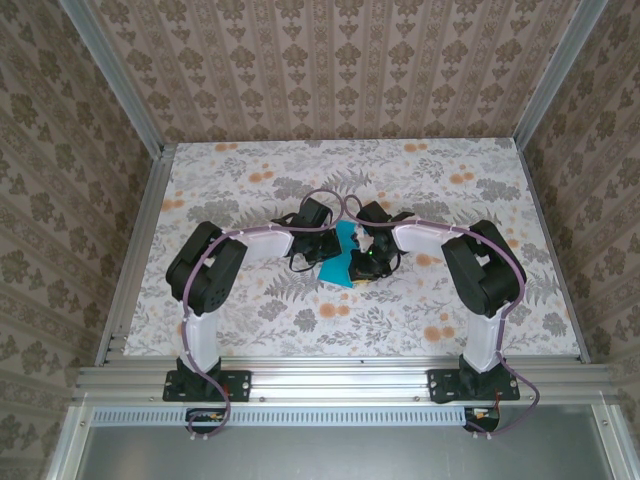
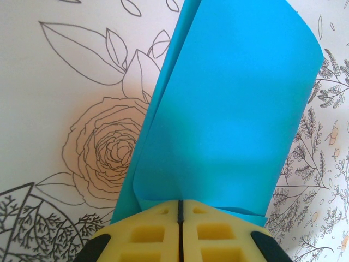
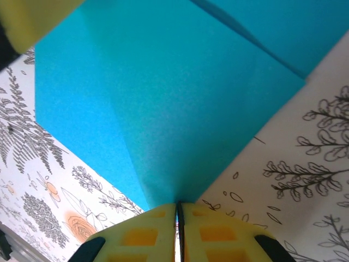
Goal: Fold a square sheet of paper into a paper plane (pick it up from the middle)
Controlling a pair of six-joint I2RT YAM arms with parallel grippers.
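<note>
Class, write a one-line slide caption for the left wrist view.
Left gripper shut on a curled teal sheet, floral table behind.

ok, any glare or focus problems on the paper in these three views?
Top external: even light, sharp, but the paper is small in frame. Left wrist: soft sheen across the paper's middle, nothing blown out; the left end effector is slightly soft at the bottom edge. Right wrist: paper looks grainy and shaded along its crease; a yellow shape at top left is out of focus.

Bright even light; faint shadows; soft sheen on paper (image 2: 229, 109)
</note>
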